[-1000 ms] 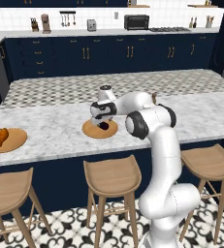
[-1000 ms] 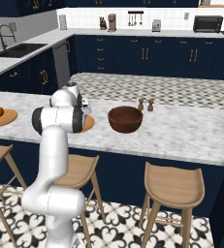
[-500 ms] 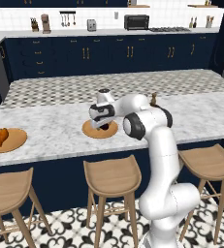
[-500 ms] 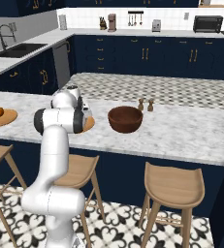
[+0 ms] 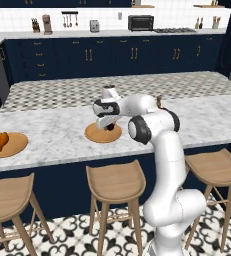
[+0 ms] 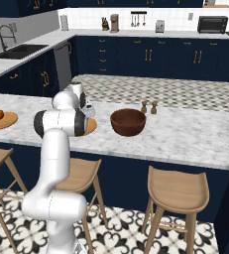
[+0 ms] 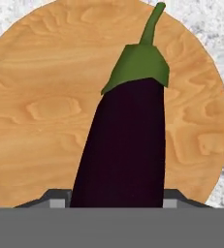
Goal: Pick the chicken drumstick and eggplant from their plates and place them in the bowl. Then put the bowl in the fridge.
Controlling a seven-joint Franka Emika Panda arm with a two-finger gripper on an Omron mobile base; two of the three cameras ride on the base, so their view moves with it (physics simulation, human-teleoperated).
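Two plates sit on the marble counter [image 5: 57, 132], and the arm is rising from the nearer plate [image 5: 103, 134]. The gripper [image 5: 109, 125] straddles the eggplant [image 7: 125, 145], jaws closed on it. The bowl [image 6: 128, 122] waits empty; the chicken drumstick [image 5: 2, 139] lies untouched.

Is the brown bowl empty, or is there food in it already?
Empty. The right base view looks down into the bowl and shows bare dark wood. The eggplant is held in the gripper, just above its plate.
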